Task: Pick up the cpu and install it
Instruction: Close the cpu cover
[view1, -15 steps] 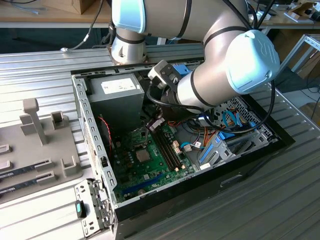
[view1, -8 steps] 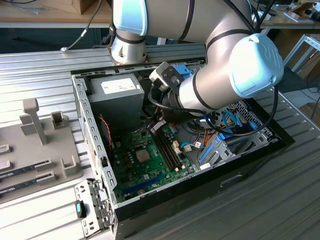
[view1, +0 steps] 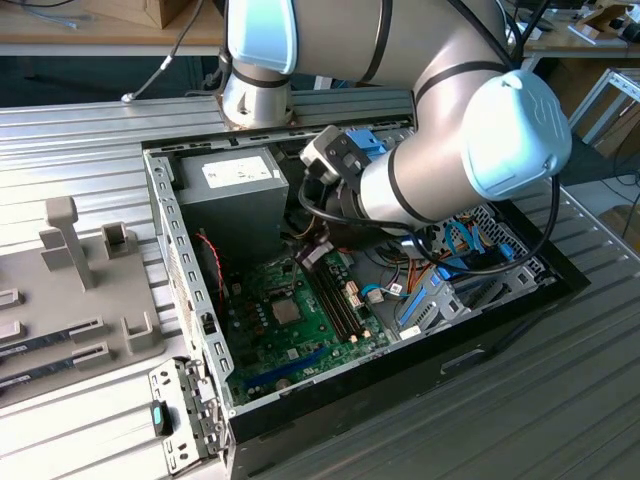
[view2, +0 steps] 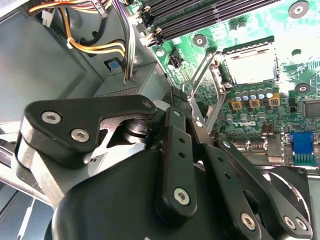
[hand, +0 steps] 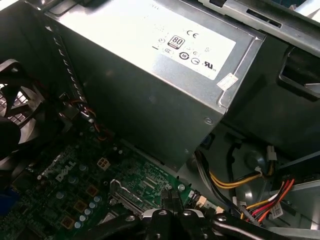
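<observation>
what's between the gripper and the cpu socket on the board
In the second wrist view, the socket's raised metal latch frame stands between the gripper and the cpu socket.

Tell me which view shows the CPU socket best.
The second wrist view: the socket sits in plain sight, a silvery square with its metal frame swung up. In the exterior view it is a small grey square on the motherboard.
</observation>
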